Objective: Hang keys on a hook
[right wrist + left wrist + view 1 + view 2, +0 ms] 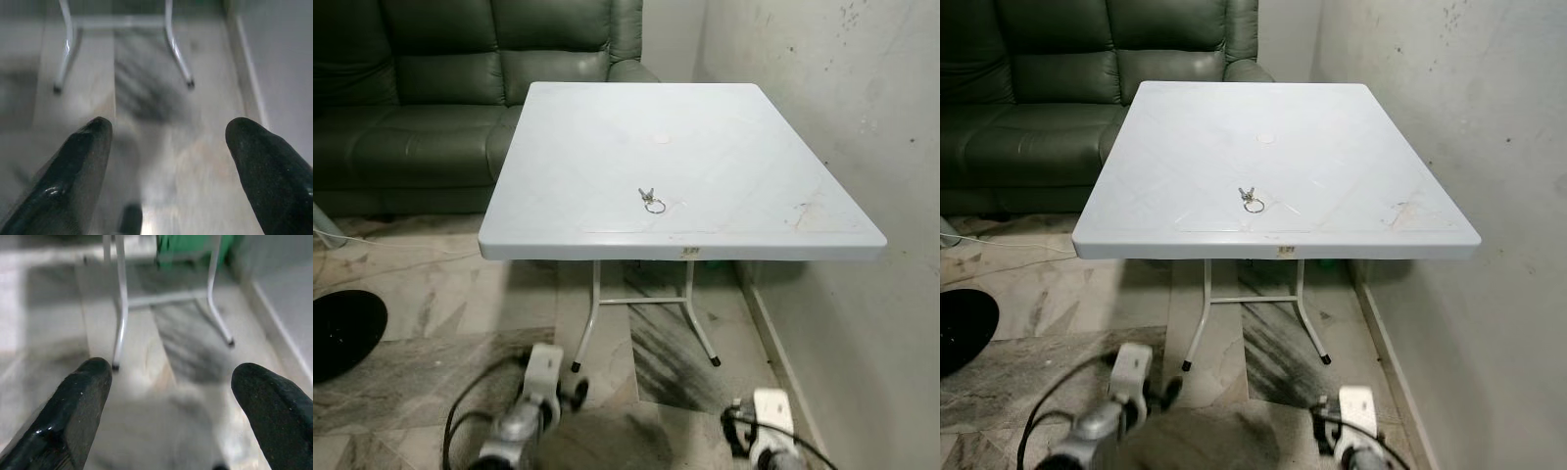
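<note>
A small bunch of keys (650, 199) on a metal ring lies near the front middle of a white square table (783, 157). Both arms hang low in front of the table, over the floor. My left gripper (168, 377) is open, its black fingers (80, 396) spread wide above the marble floor, facing the table's legs. My right gripper (168, 137) is open too, with nothing between its fingers (83, 156). No hook can be made out in these views.
A dark green leather sofa (431, 98) stands behind the table on the left. A white wall (862, 117) runs close along the table's right side. White metal table legs (592, 313) stand on the marble floor. A dark round object (342, 333) lies at the far left.
</note>
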{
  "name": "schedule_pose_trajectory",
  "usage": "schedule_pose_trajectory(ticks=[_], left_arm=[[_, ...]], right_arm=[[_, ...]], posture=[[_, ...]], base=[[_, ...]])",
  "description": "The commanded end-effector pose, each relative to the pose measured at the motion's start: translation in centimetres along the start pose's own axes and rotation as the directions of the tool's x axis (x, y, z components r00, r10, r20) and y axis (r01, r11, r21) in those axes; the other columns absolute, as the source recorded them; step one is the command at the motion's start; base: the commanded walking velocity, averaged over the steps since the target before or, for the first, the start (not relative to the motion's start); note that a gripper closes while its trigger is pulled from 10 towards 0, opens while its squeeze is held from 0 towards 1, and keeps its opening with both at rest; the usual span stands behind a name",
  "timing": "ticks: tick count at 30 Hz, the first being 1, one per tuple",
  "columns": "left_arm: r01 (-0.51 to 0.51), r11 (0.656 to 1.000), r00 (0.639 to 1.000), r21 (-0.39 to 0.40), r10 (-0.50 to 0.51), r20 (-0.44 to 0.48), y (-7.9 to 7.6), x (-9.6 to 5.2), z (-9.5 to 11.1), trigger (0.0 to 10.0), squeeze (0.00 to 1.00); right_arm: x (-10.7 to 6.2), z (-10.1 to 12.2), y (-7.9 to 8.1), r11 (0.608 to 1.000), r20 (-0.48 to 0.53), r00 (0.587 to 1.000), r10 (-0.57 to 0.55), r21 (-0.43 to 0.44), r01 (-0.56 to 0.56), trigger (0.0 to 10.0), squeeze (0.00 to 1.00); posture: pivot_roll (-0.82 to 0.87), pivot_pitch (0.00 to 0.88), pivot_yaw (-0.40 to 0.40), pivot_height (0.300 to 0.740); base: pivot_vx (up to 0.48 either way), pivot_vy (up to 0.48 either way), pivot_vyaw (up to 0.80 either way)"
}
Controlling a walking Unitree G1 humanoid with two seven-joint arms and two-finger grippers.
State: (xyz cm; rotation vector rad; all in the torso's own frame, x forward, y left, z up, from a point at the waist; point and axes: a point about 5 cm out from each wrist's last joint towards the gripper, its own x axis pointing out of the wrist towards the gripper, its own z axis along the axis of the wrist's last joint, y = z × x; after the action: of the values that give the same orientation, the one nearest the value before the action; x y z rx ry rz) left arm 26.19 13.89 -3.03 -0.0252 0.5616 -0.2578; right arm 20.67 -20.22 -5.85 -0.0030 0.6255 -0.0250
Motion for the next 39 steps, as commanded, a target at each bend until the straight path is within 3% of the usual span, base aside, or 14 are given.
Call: schedule_pose_trajectory(ticks=[1, 2, 7, 8, 9, 10, 12, 19, 23, 29, 32, 33, 39], left_arm=[[0.007, 1.000, 0.999, -0.018, -0.006, 0.037, 0.3, -0.1, 0.4, 10.0, 0.00], [0.019, 0.999, 0.994, -0.040, -0.015, 0.107, 0.5, 0.1, 1.6, 10.0, 0.00], [0.068, 0.996, 0.958, -0.056, -0.050, 0.284, 0.4, 0.0, 4.0, 10.0, 0.00], [0.081, 0.995, 0.945, -0.059, -0.057, 0.321, 0.3, -0.1, 4.5, 10.0, 0.00], [0.104, 0.993, 0.914, -0.063, -0.071, 0.400, 0.0, -0.3, 5.7, 10.0, 0.00], [0.104, 0.993, 0.914, -0.063, -0.071, 0.400, 0.0, -0.3, 5.7, 10.0, 0.00], [0.136, 0.989, 0.864, -0.060, -0.089, 0.496, -0.5, -0.8, 7.3, 10.0, 0.00], [0.182, 0.983, 0.769, -0.036, -0.119, 0.628, -1.1, -2.0, 11.0, 10.0, 0.00], [0.169, 0.983, 0.743, -0.073, -0.078, 0.665, -0.7, -2.5, 12.9, 10.0, 0.00], [0.099, 0.989, 0.749, -0.108, -0.003, 0.663, -0.5, -3.6, 14.2, 10.0, 0.00], [0.082, 0.988, 0.759, -0.135, 0.026, 0.650, -0.5, -3.8, 14.4, 10.0, 0.00], [0.070, 0.988, 0.778, -0.138, 0.033, 0.627, -0.4, -3.7, 14.2, 10.0, 0.00], [0.045, 0.987, 0.793, -0.156, 0.060, 0.607, -0.3, -3.6, 14.7, 10.0, 0.00]], right_arm=[[-0.1, 0.3, -0.1, 1.000, 0.040, 0.999, 0.003, 0.023, -0.004, 10.0, 0.00], [-0.1, 1.3, -0.2, 1.000, 0.119, 0.993, 0.008, 0.023, -0.011, 10.0, 0.00], [-0.5, 3.8, 0.0, 0.999, 0.328, 0.944, 0.021, 0.039, -0.036, 10.0, 0.00], [-0.7, 4.4, 0.2, 0.998, 0.372, 0.928, 0.027, 0.038, -0.044, 10.0, 0.00], [-1.2, 5.8, 0.8, 0.998, 0.465, 0.884, 0.047, 0.020, -0.064, 10.0, 0.00], [-1.2, 5.8, 0.8, 0.998, 0.465, 0.884, 0.047, 0.020, -0.064, 10.0, 0.00], [-2.2, 7.9, 1.8, 0.995, 0.569, 0.819, 0.073, 0.010, -0.095, 10.0, 0.00], [-3.8, 12.3, 2.9, 0.991, 0.701, 0.704, 0.114, -0.034, -0.127, 10.0, 0.00], [-4.8, 14.7, 3.1, 0.988, 0.752, 0.644, 0.137, -0.057, -0.144, 10.0, 0.00], [-6.3, 16.3, 3.4, 0.982, 0.766, 0.615, 0.185, -0.114, -0.153, 10.0, 0.00], [-6.1, 16.1, 3.1, 0.985, 0.747, 0.641, 0.174, -0.116, -0.131, 10.0, 0.00], [-5.9, 16.0, 2.8, 0.986, 0.736, 0.657, 0.165, -0.118, -0.115, 10.0, 0.00], [-5.5, 16.5, 2.3, 0.990, 0.712, 0.688, 0.138, -0.106, -0.089, 10.0, 0.00]], posture=[[-0.04, 0.000, -0.028, 0.740], [-0.04, 0.000, -0.026, 0.740], [-0.04, 0.000, -0.022, 0.740], [-0.05, 0.000, -0.018, 0.740], [-0.05, 0.000, -0.017, 0.740], [-0.05, 0.000, -0.017, 0.740], [-0.05, 0.000, -0.015, 0.740], [-0.05, 0.000, -0.017, 0.740], [-0.04, 0.000, -0.018, 0.740], [-0.04, 0.000, -0.025, 0.740], [-0.03, 0.000, -0.028, 0.740], [-0.03, 0.000, -0.028, 0.740], [-0.04, 0.000, -0.030, 0.740]], base=[[0.000, 0.000, 0.00], [0.000, 0.000, 0.00], [0.000, 0.000, 0.00], [0.000, 0.000, 0.00], [0.000, 0.000, 0.00], [0.000, 0.000, 0.00], [0.000, 0.000, 0.00], [0.000, 0.000, 0.00], [0.000, 0.000, 0.00], [0.000, 0.000, 0.00], [0.000, 0.000, 0.00], [0.000, 0.000, 0.00], [0.000, 0.000, 0.00]])
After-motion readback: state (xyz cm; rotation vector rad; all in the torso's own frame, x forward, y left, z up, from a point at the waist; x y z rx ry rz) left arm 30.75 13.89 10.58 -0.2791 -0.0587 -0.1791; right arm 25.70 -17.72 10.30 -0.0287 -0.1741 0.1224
